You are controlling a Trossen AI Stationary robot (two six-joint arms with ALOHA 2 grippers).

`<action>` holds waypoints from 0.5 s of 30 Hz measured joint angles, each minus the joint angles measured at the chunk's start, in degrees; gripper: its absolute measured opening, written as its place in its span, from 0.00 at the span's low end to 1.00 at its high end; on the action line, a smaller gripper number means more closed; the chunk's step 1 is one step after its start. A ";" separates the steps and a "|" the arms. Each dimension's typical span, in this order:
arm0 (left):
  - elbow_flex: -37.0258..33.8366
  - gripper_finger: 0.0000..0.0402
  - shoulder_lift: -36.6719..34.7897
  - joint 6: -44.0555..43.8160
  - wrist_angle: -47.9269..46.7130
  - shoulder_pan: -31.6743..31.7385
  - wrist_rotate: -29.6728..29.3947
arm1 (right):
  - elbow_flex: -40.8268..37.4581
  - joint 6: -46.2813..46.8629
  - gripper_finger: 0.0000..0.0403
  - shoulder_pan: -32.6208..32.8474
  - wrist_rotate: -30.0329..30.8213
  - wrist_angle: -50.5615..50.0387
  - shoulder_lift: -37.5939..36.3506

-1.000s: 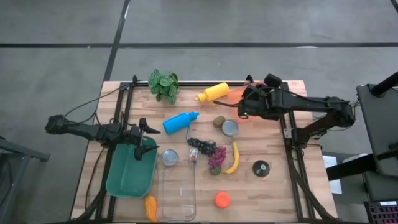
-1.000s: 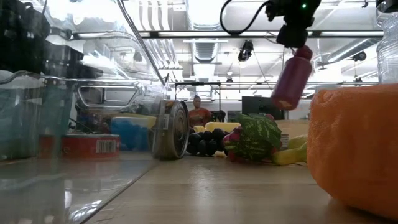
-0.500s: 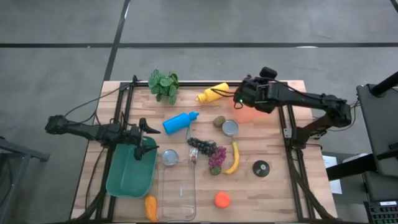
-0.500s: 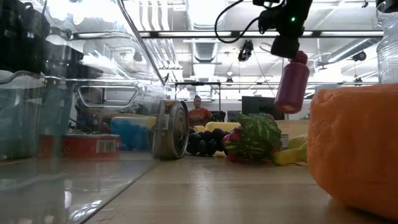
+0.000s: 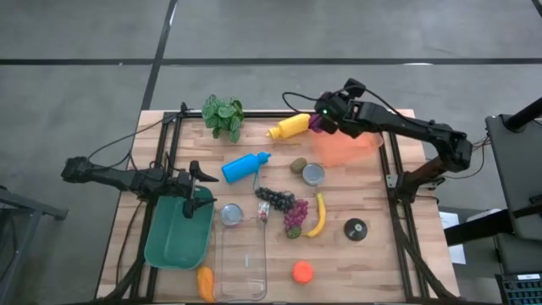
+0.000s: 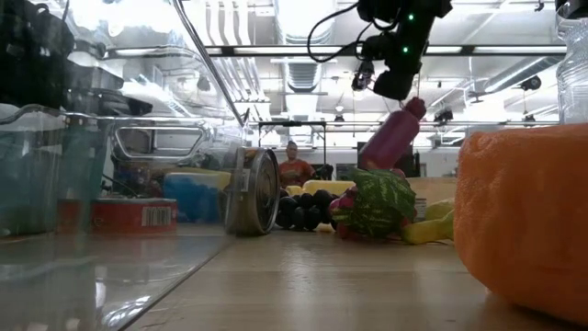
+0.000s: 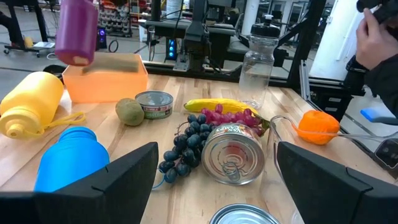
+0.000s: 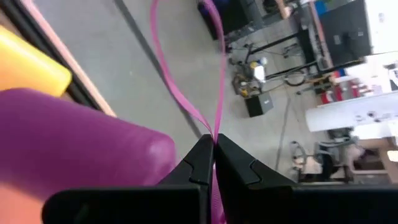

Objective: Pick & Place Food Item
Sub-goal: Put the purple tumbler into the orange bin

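Currently, the left gripper (image 5: 196, 188) is extended low over the near left of the table (image 5: 373, 254), its fingers spread wide and empty above the green bin (image 5: 174, 237). The right gripper (image 5: 320, 119) reaches toward the far edge, fingers pinched together on the thin pink strap (image 8: 186, 99) of the purple bottle (image 6: 390, 138). This smooth cylindrical bottle hangs tilted beneath the gripper, clear of the table, above the orange box (image 5: 343, 151) and just beside the yellow bottle (image 5: 290, 127).
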 joint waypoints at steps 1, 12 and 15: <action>0.02 0.84 0.00 0.00 0.02 0.00 0.00 | 0.00 -0.03 0.02 -0.50 -0.35 -0.03 0.11; 0.00 0.84 0.00 0.00 0.01 0.00 0.00 | 0.04 4.00 0.02 -2.33 0.84 -10.84 -4.29; 0.02 0.84 0.00 0.00 0.00 0.00 0.00 | 0.04 7.35 0.02 -2.45 3.38 -16.49 -5.51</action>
